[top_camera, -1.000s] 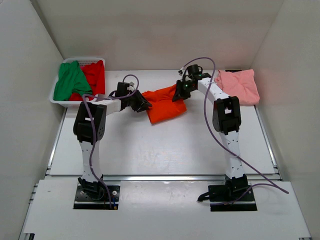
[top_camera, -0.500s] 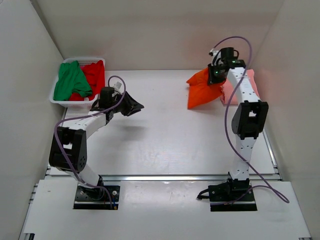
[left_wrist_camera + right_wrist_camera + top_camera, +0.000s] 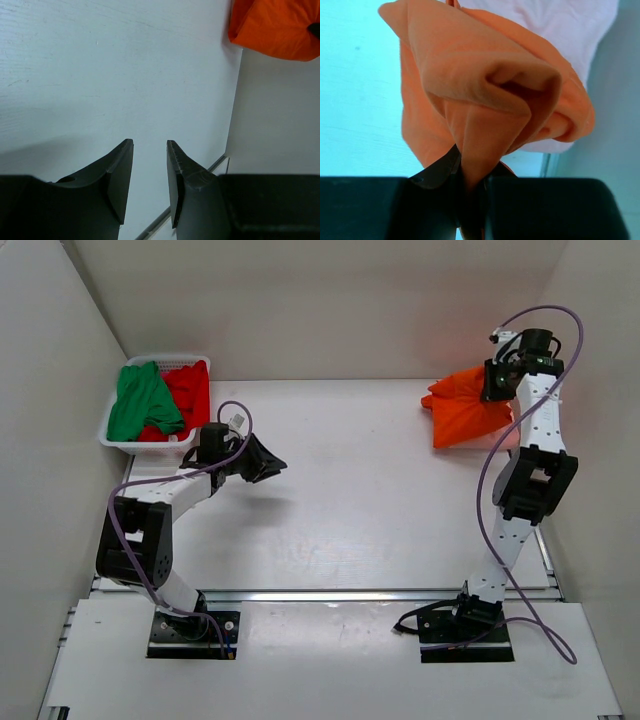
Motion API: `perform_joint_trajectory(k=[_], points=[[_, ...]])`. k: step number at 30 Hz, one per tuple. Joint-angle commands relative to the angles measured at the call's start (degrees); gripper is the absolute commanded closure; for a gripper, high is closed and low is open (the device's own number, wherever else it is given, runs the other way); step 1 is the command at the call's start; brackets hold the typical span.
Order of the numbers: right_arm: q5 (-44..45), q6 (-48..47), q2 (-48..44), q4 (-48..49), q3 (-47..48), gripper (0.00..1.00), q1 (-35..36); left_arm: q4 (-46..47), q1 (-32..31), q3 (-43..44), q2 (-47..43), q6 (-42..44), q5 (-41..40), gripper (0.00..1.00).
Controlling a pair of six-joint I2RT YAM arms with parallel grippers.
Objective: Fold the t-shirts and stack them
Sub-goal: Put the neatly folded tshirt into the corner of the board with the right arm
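My right gripper is shut on the folded orange t-shirt and holds it up at the far right, over the pink t-shirt, which the top view shows in part. In the right wrist view the orange t-shirt hangs bunched from the jaws with the pink t-shirt lying beneath it. My left gripper is open and empty above the bare table at the left; its wrist view shows the orange t-shirt far off. The green t-shirt and red t-shirt lie in the white basket.
The basket stands in the far left corner. White walls close in the table on the left, back and right. A metal rail runs along the table's near edge.
My right gripper has carried the orange t-shirt from the table's middle to the far right, over the pink t-shirt. My left gripper rose and drew back left.
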Motion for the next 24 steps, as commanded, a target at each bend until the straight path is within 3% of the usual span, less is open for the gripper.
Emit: perform_joint_trajectory(k=[1, 16, 24], points=[[1.0, -3.1, 2.0, 2.6, 2.9, 1.00, -0.9, 0.0, 0.2, -1.0, -3.1, 2.0, 1.4, 0.56], [15.6, -4.4, 14.4, 16.5, 6.0, 1.00, 0.0, 0.0, -1.2, -3.2, -2.1, 2.1, -0.1, 0.57], [28.1, -4.7, 17.6, 24.5, 3.9, 1.00, 1.2, 0.0, -2.4, -3.3, 0.1, 1.8, -0.3, 0.56]])
